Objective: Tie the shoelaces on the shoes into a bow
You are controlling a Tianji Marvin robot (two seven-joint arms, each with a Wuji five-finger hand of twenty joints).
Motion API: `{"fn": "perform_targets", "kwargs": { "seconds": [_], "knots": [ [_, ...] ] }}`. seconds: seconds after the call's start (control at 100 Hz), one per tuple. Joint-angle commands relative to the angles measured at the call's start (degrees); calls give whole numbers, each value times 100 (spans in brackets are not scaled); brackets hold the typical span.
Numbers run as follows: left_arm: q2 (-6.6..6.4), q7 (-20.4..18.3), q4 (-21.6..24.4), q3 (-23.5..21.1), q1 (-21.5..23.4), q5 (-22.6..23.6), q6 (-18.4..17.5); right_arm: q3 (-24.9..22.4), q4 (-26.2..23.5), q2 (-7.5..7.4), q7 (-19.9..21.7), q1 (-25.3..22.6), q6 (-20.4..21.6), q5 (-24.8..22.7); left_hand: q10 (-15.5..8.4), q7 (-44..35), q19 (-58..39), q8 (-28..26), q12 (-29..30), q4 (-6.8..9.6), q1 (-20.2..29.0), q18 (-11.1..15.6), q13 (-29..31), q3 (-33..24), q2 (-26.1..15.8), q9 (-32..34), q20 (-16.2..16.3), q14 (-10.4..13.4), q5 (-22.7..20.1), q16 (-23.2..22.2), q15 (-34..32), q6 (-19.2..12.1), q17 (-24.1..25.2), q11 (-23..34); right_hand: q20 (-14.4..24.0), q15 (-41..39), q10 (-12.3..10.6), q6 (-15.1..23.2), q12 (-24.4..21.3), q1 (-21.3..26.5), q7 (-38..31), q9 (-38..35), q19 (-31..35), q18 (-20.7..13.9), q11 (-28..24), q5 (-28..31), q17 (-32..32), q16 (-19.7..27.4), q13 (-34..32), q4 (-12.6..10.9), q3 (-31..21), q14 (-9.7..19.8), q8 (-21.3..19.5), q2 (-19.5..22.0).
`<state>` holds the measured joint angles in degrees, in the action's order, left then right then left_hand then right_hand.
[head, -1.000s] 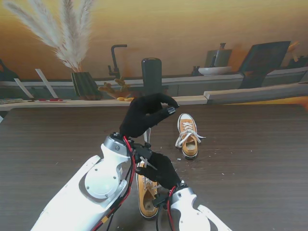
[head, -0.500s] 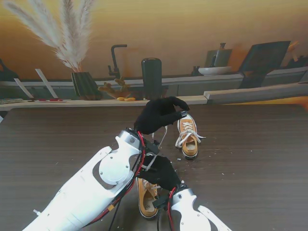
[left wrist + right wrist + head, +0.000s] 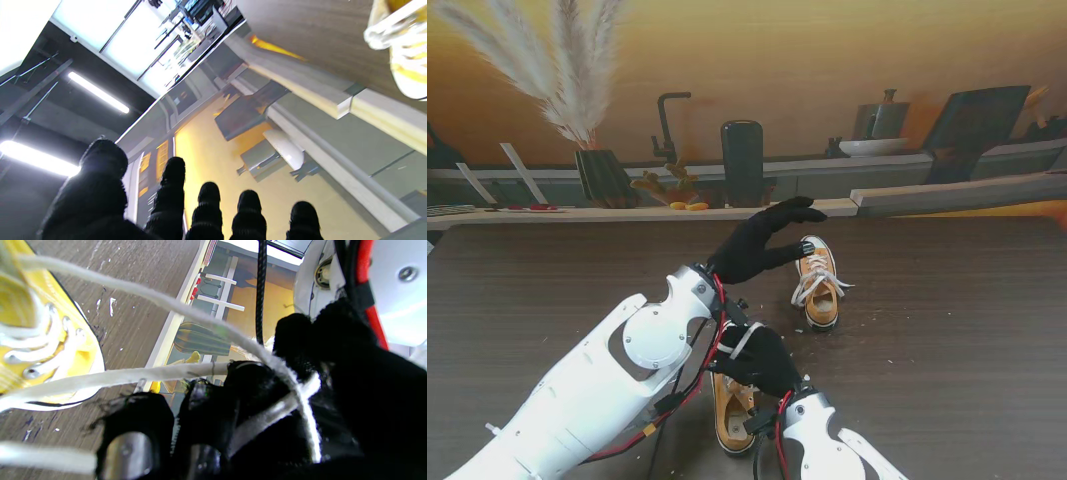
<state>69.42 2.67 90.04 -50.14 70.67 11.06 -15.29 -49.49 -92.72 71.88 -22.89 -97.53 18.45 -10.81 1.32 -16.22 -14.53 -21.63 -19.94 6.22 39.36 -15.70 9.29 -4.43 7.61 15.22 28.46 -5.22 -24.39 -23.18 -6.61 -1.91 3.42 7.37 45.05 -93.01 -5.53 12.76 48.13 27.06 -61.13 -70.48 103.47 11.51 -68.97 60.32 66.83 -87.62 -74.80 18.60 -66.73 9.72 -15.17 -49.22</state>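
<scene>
Over the table's middle your left hand (image 3: 762, 247) hangs spread, empty; right hand (image 3: 760, 358) pinches the near shoe's (image 3: 730, 410) laces (image 3: 186, 370).

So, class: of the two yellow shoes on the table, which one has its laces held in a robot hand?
The nearer shoe, close to the robot. The right hand grips its white laces. The farther shoe lies apart, touched by neither hand.
</scene>
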Motion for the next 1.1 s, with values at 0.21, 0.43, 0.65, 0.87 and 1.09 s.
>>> {"fn": "perform_targets", "kwargs": {
  "seconds": [0.21, 0.43, 0.65, 0.87, 1.09],
  "knots": [
    [97, 1049, 347, -523, 619, -67, -209, -2, -5, 14, 13, -55, 85, 101, 151, -249, 137, -38, -121, 174, -2, 84, 715, -97, -19, 677, 806, -164, -205, -244, -123, -133, -622, 196, -48, -77, 463, 252, 107, 147, -30, -467, 1508, -110, -67, 166, 145, -233, -6, 78, -77, 736, -182, 147],
    [5, 1553, 875, -1538, 1840, 473, -845, -81, -183, 21, -161, -172, 65, -48, 170, -799, -205, -181, -337, 162, 71, -295, 1756, -441, 118, 1781, 1207, -376, -951, -580, -658, -148, -1448, 666, -75, -24, 514, 9, 34, 128, 56, -439, 1436, 29, 13, 4, 132, -233, 10, 17, -57, 614, -81, 409],
    [-70, 1643, 851, -2393, 2945, 679, -1353, -138, -365, -3, -287, -258, -86, -350, 154, -1025, -580, -283, -483, 93, 209, -374, 2089, -995, 503, 2231, 1499, -428, -1162, -743, -1139, -224, -1655, 890, -78, -8, 547, -206, -13, 105, 101, -463, 1418, 120, 25, -146, 124, -233, 17, -71, -40, 531, -23, 725],
    [-306, 549, 418, -2665, 3481, 145, -1921, -121, -379, -5, -345, -251, -154, -478, 112, -386, -1229, 71, -382, 391, 4, -272, 1791, -1637, 734, 1775, 1300, -372, -781, -620, -984, -30, -1085, 595, -61, -29, 548, -236, -38, 126, 91, -528, 1442, 160, 17, -152, 124, -233, 8, -107, -37, 490, -20, 777],
    [-491, -149, 88, -2425, 3455, -159, -2227, -138, -399, -19, -426, -273, -198, -682, 69, 162, -1150, 401, -281, 317, -32, -105, 1474, -1730, 1115, 1241, 1041, -248, -353, -554, -713, 252, -792, 331, -24, -88, 553, -252, -65, 133, 76, -625, 1498, 152, 22, -146, 133, -233, -3, -112, -57, 543, -14, 766]
  ]
}}
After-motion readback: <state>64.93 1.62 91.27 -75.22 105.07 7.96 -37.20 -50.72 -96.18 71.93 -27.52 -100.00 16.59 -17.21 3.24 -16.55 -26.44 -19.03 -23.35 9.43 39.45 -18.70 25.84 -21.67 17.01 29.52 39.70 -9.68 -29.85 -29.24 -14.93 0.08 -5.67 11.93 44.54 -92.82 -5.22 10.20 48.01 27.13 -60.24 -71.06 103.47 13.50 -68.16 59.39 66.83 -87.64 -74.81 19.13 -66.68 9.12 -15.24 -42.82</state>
